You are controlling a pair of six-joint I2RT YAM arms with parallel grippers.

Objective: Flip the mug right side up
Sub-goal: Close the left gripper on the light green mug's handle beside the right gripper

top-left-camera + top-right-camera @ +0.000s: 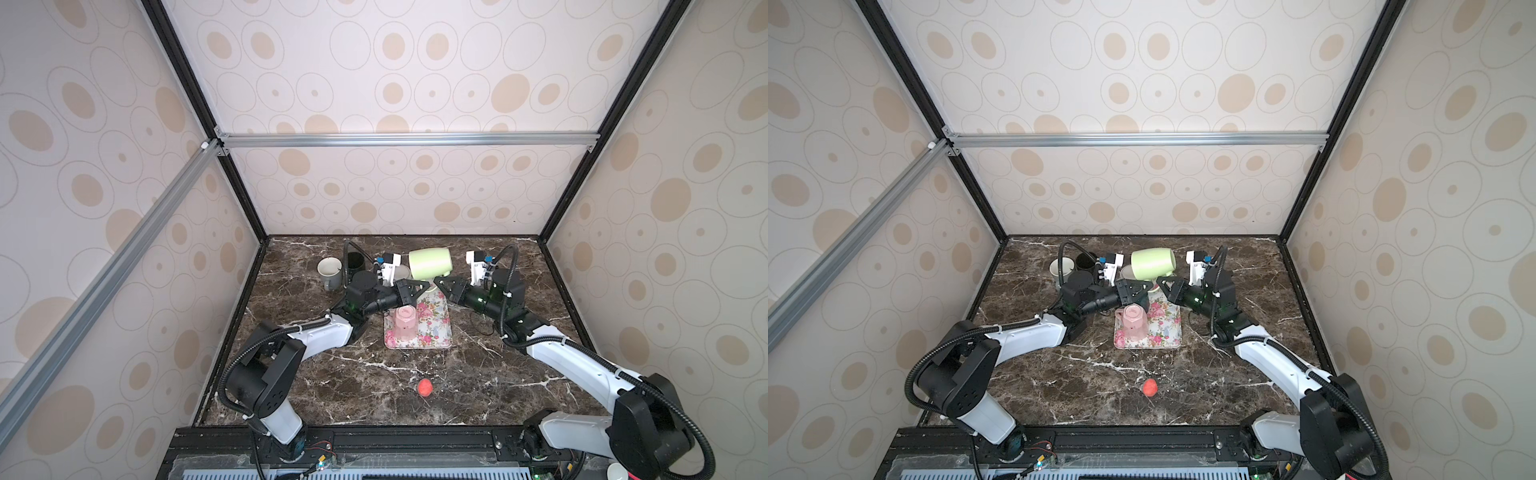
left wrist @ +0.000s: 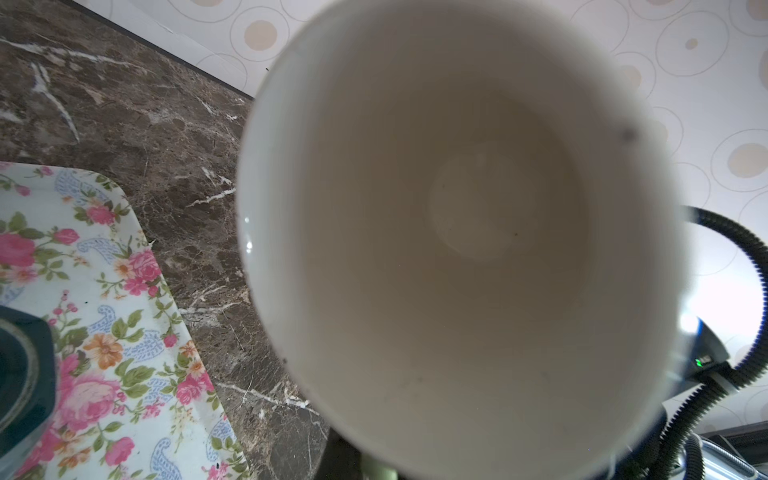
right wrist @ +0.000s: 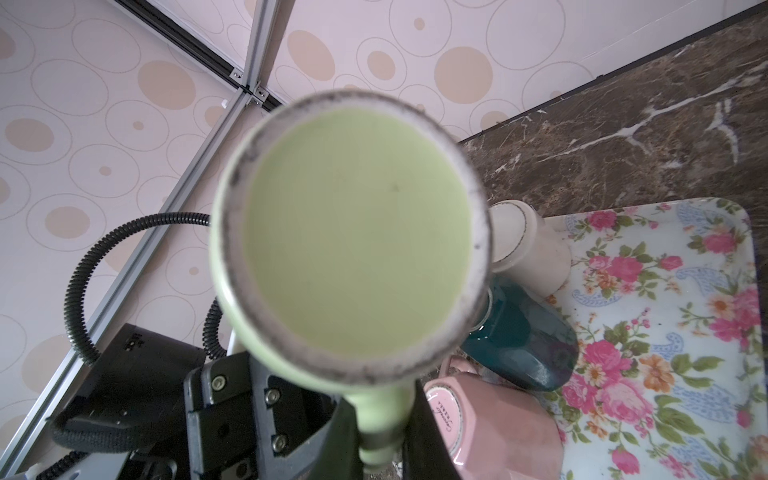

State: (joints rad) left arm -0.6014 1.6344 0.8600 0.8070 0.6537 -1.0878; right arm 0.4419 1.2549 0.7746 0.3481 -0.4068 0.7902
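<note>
Both your arms are stretched forward and bent inward at the wrists, so the two grippers meet pretty much nose to nose in the middle. Your left arm (image 1: pixel 324 332) comes in from the left with the left gripper (image 1: pixel 424 288) pointing right. Its jaws are closed up on the green mug's handle. Your right arm (image 1: pixel 557 353) mirrors it, with the right gripper (image 3: pixel 376 434) pointing left and its jaws clamped on the handle of the green mug (image 3: pixel 357 232).
</note>
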